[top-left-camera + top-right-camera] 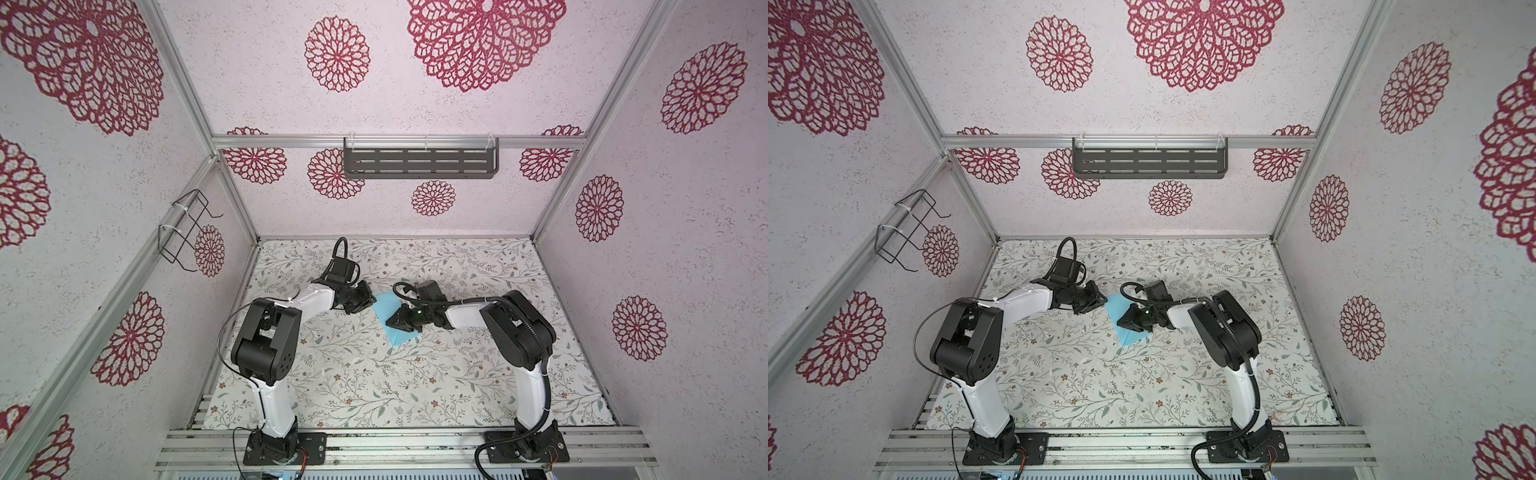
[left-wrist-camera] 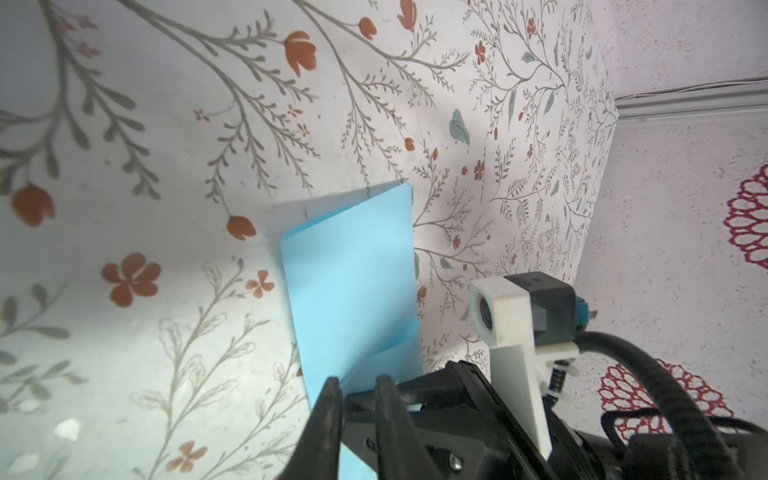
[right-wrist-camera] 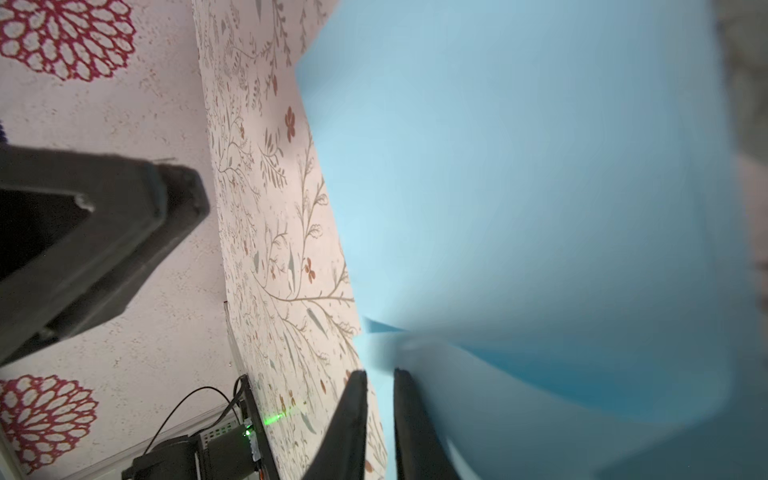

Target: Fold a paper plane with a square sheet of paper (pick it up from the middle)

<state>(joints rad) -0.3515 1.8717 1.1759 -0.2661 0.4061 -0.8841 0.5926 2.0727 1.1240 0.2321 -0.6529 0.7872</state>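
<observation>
The light-blue sheet of paper [image 1: 398,338] [image 1: 1128,337] lies folded near the middle of the floral table, partly under both grippers. My left gripper [image 1: 371,300] [image 1: 1100,300] sits at its far left corner, jaws nearly together with only a narrow slit. In the left wrist view its fingertips [image 2: 358,384] stand over the near end of the paper [image 2: 353,282]. My right gripper [image 1: 390,322] [image 1: 1120,322] lies across the paper's middle, pointing left. In the right wrist view its fingertips [image 3: 380,374] close on a blue strip, and a blurred flap of paper [image 3: 519,187] rises beside them.
The floral table mat [image 1: 374,386] runs to the walls on three sides. A black slotted shelf [image 1: 419,162] hangs on the back wall and a wire rack [image 1: 187,228] on the left wall. An aluminium rail [image 1: 399,444] carrying both arm bases edges the front.
</observation>
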